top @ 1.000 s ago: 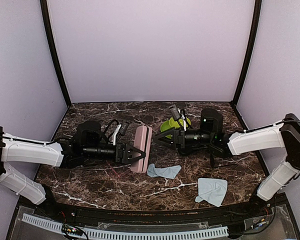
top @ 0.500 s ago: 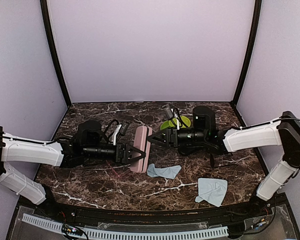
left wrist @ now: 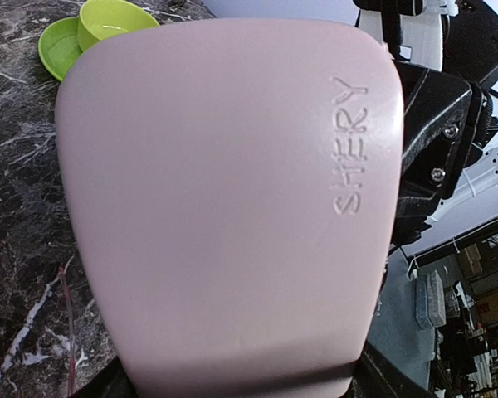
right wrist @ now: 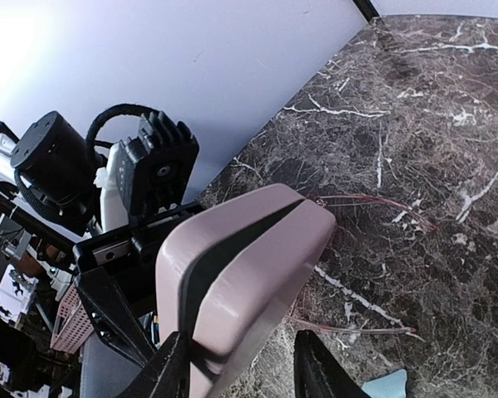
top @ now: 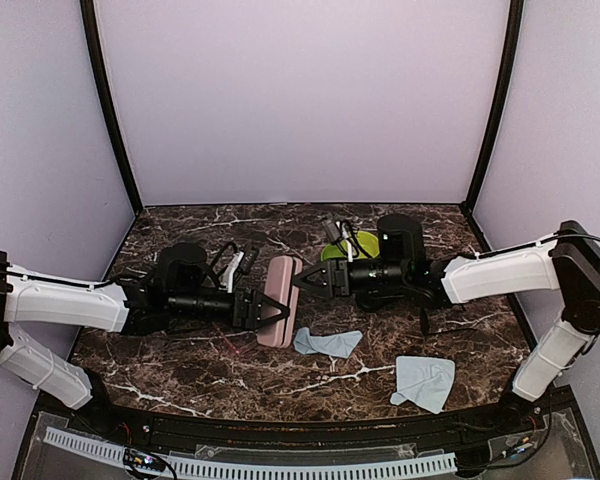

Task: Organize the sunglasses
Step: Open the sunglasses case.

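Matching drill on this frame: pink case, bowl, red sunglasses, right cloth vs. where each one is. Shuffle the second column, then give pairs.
1. pink case
2. bowl
3. red sunglasses
4. right cloth

A. near the front edge of the table, right side
B. flat on the table beside the case
C. back of the table, near the middle
D. standing on edge, clamped in the left gripper

Pairs: 1-D, 2-C, 3-B, 4-A
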Available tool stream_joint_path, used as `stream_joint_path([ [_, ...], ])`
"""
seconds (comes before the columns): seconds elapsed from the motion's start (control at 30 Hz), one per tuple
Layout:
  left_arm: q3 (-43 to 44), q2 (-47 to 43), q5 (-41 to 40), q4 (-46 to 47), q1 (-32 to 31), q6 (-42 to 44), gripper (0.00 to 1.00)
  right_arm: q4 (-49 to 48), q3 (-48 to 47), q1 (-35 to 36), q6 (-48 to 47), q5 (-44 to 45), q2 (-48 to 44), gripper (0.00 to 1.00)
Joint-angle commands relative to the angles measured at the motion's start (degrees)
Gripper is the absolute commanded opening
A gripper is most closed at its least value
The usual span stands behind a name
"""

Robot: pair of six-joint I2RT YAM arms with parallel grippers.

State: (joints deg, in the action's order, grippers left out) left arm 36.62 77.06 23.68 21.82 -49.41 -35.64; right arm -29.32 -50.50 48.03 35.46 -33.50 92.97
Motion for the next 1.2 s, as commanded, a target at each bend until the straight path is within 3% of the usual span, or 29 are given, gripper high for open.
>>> stream_joint_path([
  [0.0,3.6,-0.4,-1.2,-0.8,-1.2,3.9,0.0,3.5,-2.8,0.8,2.1,5.4,1.4,0.41],
  [0.77,6.1,1.5,-8.5,-5.4,-4.1,8.1,0.0,4.6,-4.6,2.2,10.6,10.6,4.5,0.35],
  [1.0,5.1,1.1,-10.1,-5.0,-4.3,7.3,0.0,5.2,-3.8,2.1,10.8,13.1,4.1,0.23],
  [1.17,3.6,-0.6,-9.9,-3.0,-4.3,6.2,0.0,6.6,-3.0,1.5,8.5,14.2,3.7,0.03],
])
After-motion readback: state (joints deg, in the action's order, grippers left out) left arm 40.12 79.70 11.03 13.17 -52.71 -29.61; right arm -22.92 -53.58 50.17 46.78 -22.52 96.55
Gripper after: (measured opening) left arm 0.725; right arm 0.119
